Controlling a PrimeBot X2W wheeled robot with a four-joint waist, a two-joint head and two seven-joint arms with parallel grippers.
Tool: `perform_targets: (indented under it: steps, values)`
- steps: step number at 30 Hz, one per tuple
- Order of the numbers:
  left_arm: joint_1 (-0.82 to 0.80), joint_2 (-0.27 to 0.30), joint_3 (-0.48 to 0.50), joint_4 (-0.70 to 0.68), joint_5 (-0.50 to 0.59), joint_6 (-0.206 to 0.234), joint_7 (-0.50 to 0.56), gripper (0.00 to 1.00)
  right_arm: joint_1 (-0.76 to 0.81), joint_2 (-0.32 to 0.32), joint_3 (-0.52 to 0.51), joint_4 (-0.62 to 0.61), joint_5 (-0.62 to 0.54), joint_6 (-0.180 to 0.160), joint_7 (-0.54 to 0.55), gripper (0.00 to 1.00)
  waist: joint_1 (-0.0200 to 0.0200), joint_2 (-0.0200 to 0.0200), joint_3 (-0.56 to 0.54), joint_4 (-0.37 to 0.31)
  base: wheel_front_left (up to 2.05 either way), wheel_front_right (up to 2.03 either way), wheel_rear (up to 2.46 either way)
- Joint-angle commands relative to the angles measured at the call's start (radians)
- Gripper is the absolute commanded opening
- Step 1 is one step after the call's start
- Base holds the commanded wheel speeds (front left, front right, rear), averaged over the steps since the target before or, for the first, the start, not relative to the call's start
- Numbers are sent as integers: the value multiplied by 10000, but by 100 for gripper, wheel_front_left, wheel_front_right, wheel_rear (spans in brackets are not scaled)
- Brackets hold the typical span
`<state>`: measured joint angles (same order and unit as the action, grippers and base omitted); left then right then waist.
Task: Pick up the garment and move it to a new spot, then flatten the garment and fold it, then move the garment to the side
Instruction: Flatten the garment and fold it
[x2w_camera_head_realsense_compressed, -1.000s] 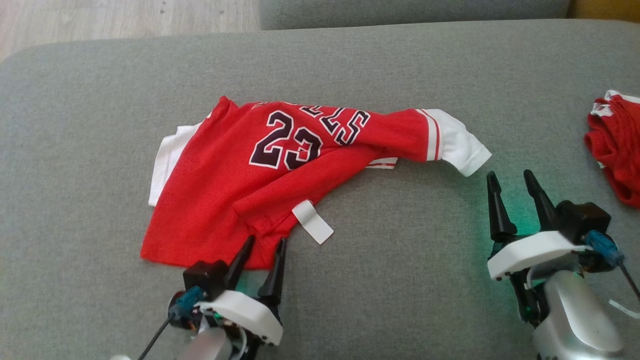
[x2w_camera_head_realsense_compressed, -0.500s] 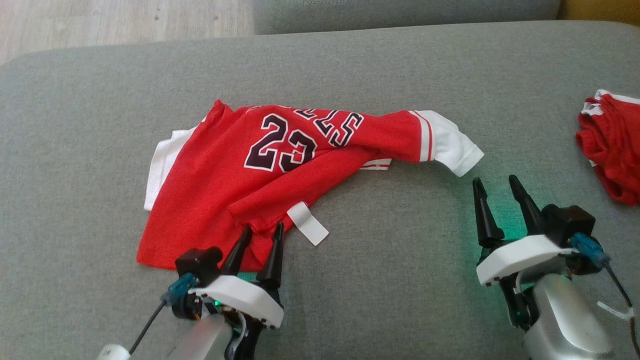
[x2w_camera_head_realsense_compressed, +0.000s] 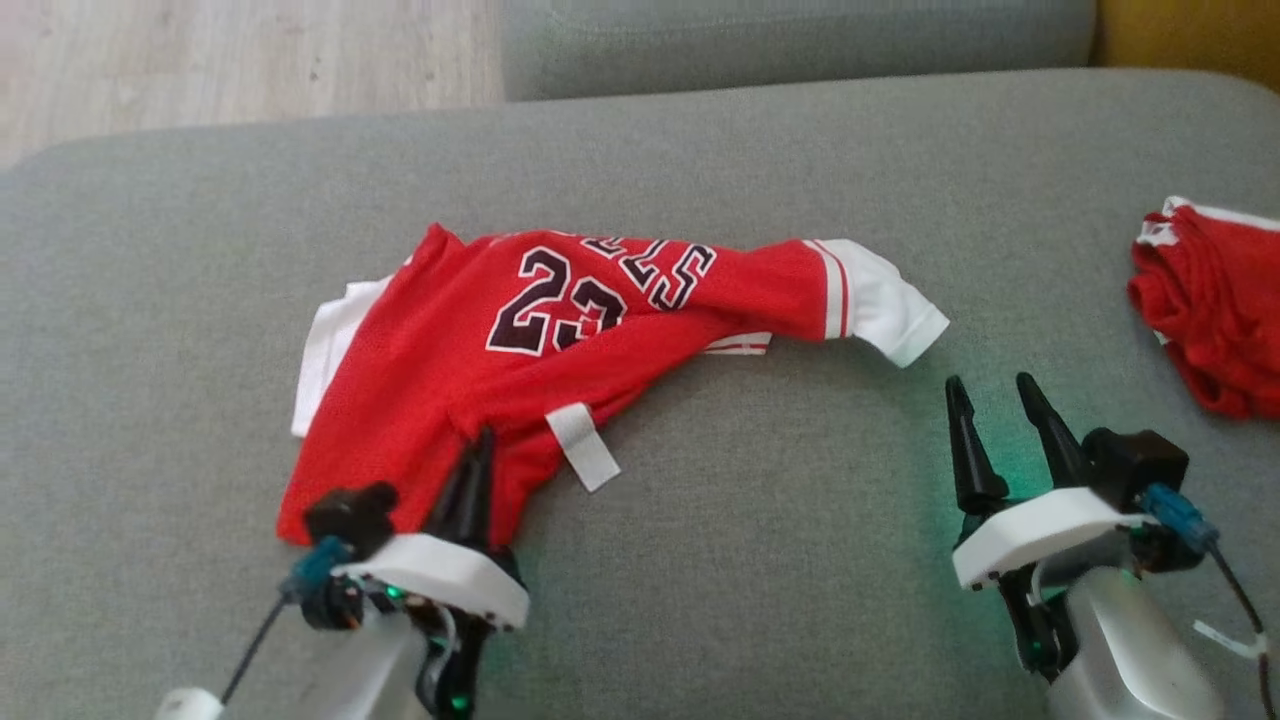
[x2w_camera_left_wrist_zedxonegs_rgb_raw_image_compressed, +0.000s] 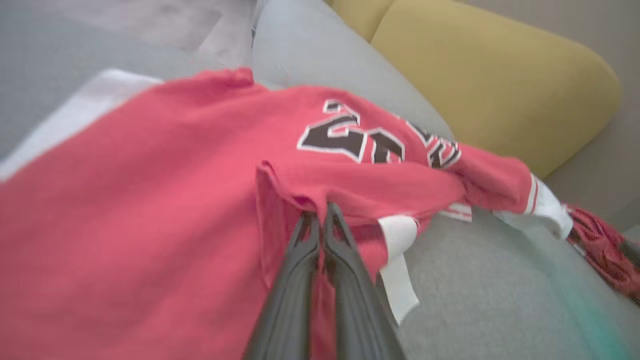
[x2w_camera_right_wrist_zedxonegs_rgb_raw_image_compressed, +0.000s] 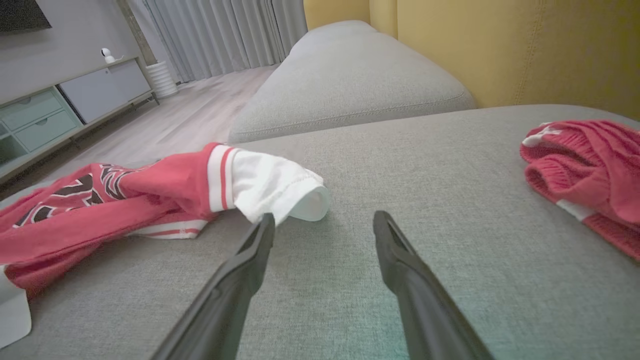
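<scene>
The garment (x2w_camera_head_realsense_compressed: 470, 350) is a red jersey with white sleeves and a dark "23", lying crumpled on the grey sofa cushion (x2w_camera_head_realsense_compressed: 760, 480). My left gripper (x2w_camera_head_realsense_compressed: 480, 450) is shut on a fold at the garment's near hem; the left wrist view shows the fingers (x2w_camera_left_wrist_zedxonegs_rgb_raw_image_compressed: 320, 220) pressed together with red cloth (x2w_camera_left_wrist_zedxonegs_rgb_raw_image_compressed: 150, 190) pinched at their tips, beside a white tag (x2w_camera_left_wrist_zedxonegs_rgb_raw_image_compressed: 397, 260). My right gripper (x2w_camera_head_realsense_compressed: 990, 400) stands open over bare cushion, just short of the white sleeve (x2w_camera_head_realsense_compressed: 890, 305). From the right wrist, that sleeve (x2w_camera_right_wrist_zedxonegs_rgb_raw_image_compressed: 272, 187) lies ahead of the left finger of my open right gripper (x2w_camera_right_wrist_zedxonegs_rgb_raw_image_compressed: 325, 225).
A second red garment (x2w_camera_head_realsense_compressed: 1210, 330) lies bunched at the cushion's right edge, also seen as a red heap (x2w_camera_right_wrist_zedxonegs_rgb_raw_image_compressed: 585, 170) in the right wrist view. A further grey cushion (x2w_camera_head_realsense_compressed: 790, 40) sits behind, wooden floor (x2w_camera_head_realsense_compressed: 240, 60) at the far left, a yellow backrest (x2w_camera_right_wrist_zedxonegs_rgb_raw_image_compressed: 510, 50) at the right.
My left gripper pushed forward onto the jersey's hem and closed on the cloth. The head camera tilted, shifting the whole scene down. The right gripper stayed open.
</scene>
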<state>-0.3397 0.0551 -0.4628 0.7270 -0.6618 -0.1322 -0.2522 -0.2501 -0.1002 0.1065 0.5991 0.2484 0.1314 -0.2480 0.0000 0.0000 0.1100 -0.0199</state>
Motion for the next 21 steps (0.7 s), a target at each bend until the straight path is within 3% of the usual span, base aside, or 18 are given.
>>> perform_targets:
  steps: [1, 9, 17, 21]
  values:
    - [40, 147, 899, -609, 231, 21, -95, 0, 187, 122, 97, -253, 84, -7, -137, 100, 0, 0, -315, 145, 0, 0, 0]
    - [1362, 580, 2256, -1324, 1173, 27, -95, 0, 809, 326, 27, -358, 202, -7, -137, 100, 0, 0, -1019, 368, 0, 0, 0]
    - [2457, 757, 3495, -1614, 1780, 127, -95, 0, 1215, 467, 6, -672, 297, -7, -137, 100, 0, 0, -1338, 161, 0, 0, 0]
    - [2706, 813, 3944, -1743, 2420, 521, -95, 0, 1371, 491, -245, -1149, 108, -7, -137, 100, 0, 0, -1438, 7, 0, 0, 0]
